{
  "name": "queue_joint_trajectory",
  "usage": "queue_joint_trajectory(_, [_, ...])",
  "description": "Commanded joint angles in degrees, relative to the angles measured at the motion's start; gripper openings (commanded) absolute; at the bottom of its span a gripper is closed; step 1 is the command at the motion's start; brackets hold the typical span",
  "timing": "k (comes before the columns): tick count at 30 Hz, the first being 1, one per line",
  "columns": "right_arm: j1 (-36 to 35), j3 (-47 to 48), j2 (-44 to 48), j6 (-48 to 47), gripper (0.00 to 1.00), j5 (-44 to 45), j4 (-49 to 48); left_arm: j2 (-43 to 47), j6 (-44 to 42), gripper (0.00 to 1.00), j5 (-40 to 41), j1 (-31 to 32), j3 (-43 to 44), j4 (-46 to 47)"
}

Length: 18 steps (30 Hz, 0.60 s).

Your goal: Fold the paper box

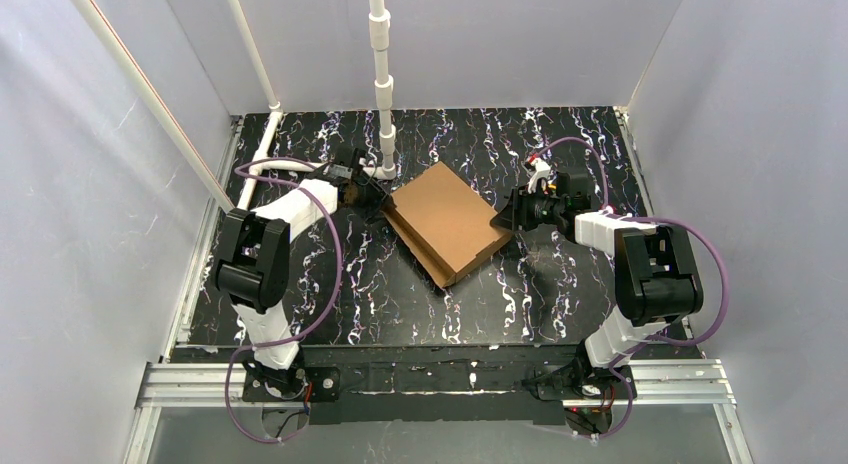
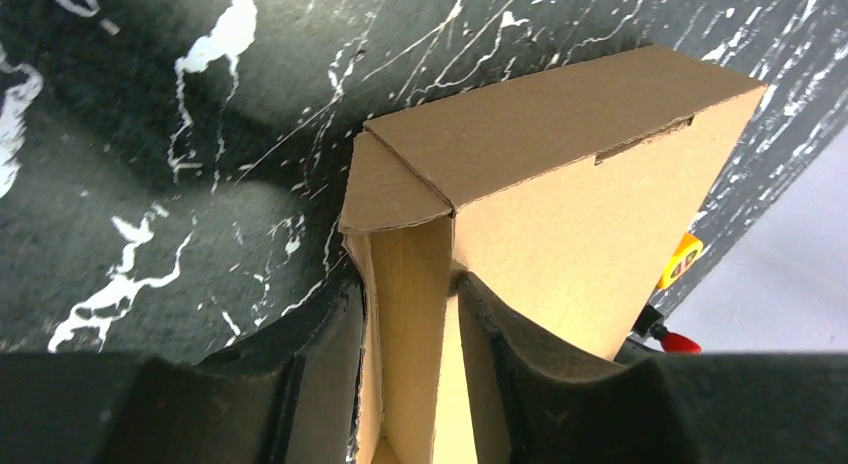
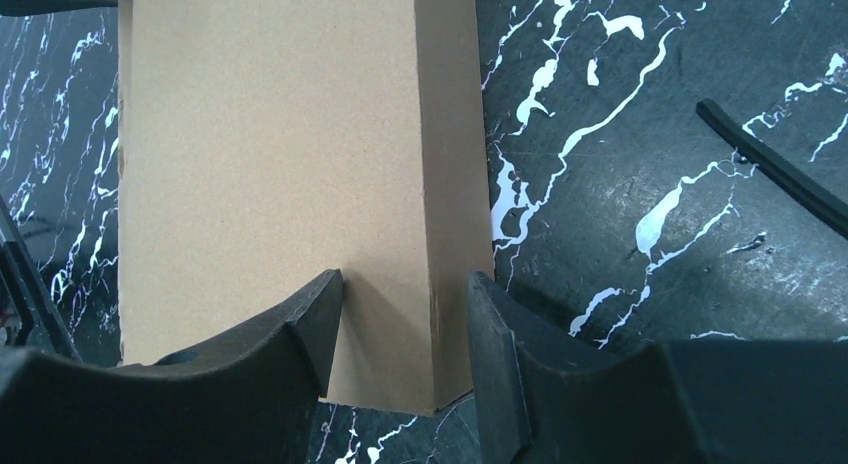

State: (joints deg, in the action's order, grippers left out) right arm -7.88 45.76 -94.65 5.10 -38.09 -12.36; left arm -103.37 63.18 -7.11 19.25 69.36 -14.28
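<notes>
Black marbled table (image 1: 480, 314): left gripper (image 1: 368, 194) pinches the left corner wall of the paper box (image 1: 445, 219). It sits mid-table between both arms, long axis slanting far-left to near-right, and right gripper (image 1: 505, 216) clamps the opposite corner.

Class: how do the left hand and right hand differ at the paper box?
Left hand straddles the paper box at an open end with a rounded flap; right hand straddles a closed edge. Left hand is at its left corner, right hand opposite. Both bracket cardboard.
</notes>
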Motion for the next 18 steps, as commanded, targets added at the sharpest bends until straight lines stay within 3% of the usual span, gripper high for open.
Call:
queue_joint_trajectory(1, [-0.7,-0.1,-2.6,-3.5,0.56,4.2,4.9,0.4,0.5,0.35,6.0,1.1,4.0,-14.1])
queue_joint_trajectory(9, [-0.9,0.2,-2.8,-3.9,0.55,4.2,5.3,0.9,-3.8,0.31,3.2,1.4,5.6,-13.1])
queue_joint_trajectory(18, [-0.9,0.3,-2.9,-4.0,0.55,4.1,5.4,8.8,-11.3,0.78,3.3,1.4,-1.6,-9.4])
